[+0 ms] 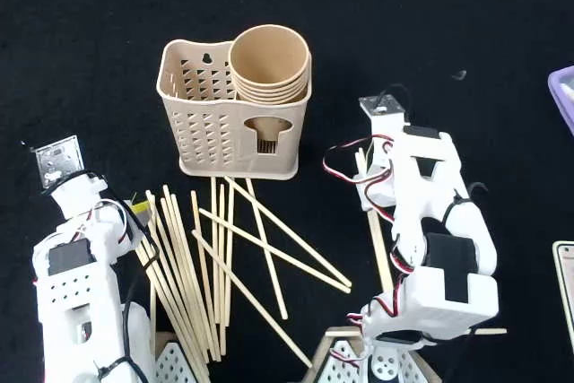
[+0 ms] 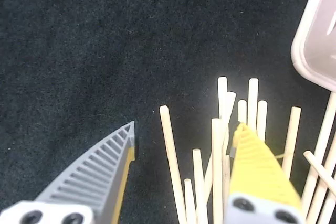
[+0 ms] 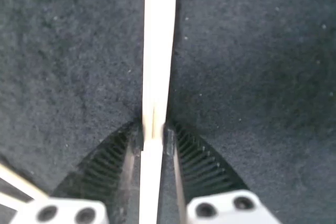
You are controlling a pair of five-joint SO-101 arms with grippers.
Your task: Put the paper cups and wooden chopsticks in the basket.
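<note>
The paper cups (image 1: 269,60) sit nested as one stack in the basket (image 1: 211,132), in its right-hand compartment as the high view has it, so what is left of the task looks to be the wooden chopsticks. The basket stands upright near the middle of the black tabletop (image 1: 99,51). The right jaws are clamped on what looks like a joined pair of chopsticks (image 3: 158,51), which runs straight out between them, low over the tabletop, to the right of the basket and apart from it. The left jaws stand apart, the grey finger (image 2: 105,171) over bare tabletop and the yellow finger (image 2: 257,171) above the ends of the loose chopsticks (image 1: 220,257) — a fan of sticks crossing one another in front of the basket. These sticks are likely light, stiff and smooth; a thin one may roll or swivel in the grip. A hold near one end would let the long free part swing, so taking hold around mid-length seems surer — and choosing a stick that lies on top, so neighbours are not dragged. They probably need to go in end-first and nearly upright.
</note>
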